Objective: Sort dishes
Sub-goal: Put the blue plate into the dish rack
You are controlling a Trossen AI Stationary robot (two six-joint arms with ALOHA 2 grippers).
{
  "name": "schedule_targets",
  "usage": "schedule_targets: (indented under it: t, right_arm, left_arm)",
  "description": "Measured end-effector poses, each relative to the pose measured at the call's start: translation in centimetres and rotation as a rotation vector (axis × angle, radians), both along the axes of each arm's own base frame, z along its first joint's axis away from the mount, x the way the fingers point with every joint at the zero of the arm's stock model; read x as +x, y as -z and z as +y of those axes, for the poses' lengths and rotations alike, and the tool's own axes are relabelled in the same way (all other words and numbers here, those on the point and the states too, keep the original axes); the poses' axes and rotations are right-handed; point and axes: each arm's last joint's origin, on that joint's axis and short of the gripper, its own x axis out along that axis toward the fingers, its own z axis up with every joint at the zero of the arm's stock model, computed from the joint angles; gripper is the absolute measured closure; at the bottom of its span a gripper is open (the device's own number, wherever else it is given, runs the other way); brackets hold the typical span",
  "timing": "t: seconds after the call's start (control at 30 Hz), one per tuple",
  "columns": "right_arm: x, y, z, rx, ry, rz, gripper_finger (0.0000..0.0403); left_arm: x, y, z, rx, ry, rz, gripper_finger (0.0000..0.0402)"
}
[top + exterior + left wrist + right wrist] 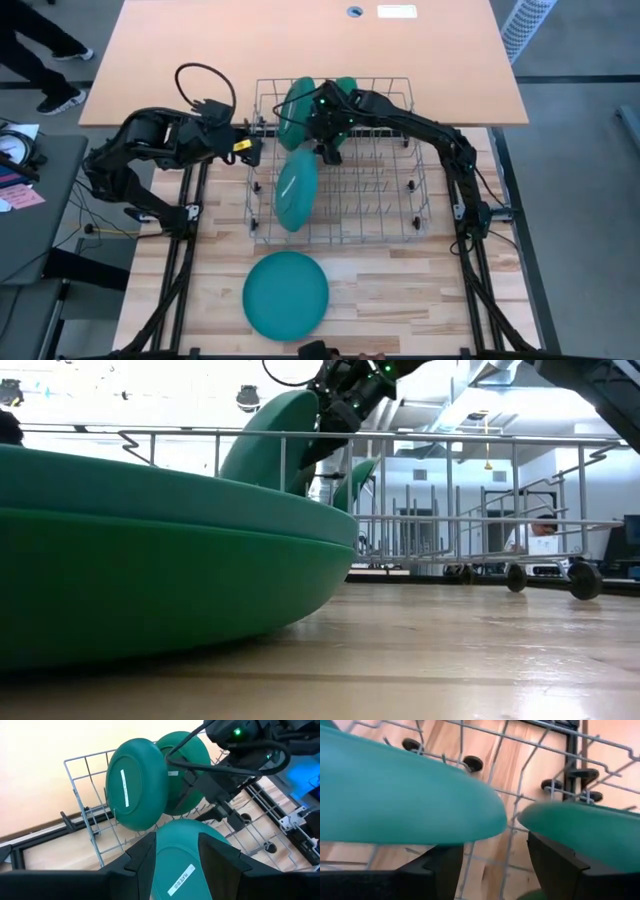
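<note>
From above, I can't see the right gripper's (330, 152) tips; they are above the wire rack (420, 215) bars beside the standing plates (297, 110). In the low view, the loose plate (150, 560) in front of the rack is cut off and hides part of the rack.

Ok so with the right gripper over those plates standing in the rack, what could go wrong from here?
The right gripper sits open between two standing plates; pulling out crooked could knock one over. The third racked plate leans noticeably and might slide flat. The left gripper waits high above the wire rack, clear of its edge.
</note>
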Motion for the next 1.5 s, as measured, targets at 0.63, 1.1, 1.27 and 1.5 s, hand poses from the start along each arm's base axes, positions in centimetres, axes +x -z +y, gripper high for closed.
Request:
schedule_targets:
  t: [0.63, 1.1, 1.27, 1.5]
  right_arm:
    - [-9.7, -7.8, 3.8, -0.071, 0.270, 0.267, 0.0184]
    - [-20.5, -16.0, 10.6, 0.379, 0.823, 0.019, 0.0198]
    - [-22.0, -16.7, 11.8, 0.327, 0.741, 0.025, 0.0198]
    - [-23.8, -17.1, 12.4, 0.305, 0.719, 0.009, 0.0198]
  left_arm:
    - [-0.8, -0.3, -0.1, 0.011, 0.089, 0.038, 0.0263]
    - [-1.2, -0.3, -1.2, -0.252, 0.423, 0.027, 0.0263]
    - [-0.8, 0.0, -1.8, -0.403, 0.373, -0.032, 0.0263]
    - [1.2, 4.0, -4.3, -0.612, 0.356, 0.086, 0.0260]
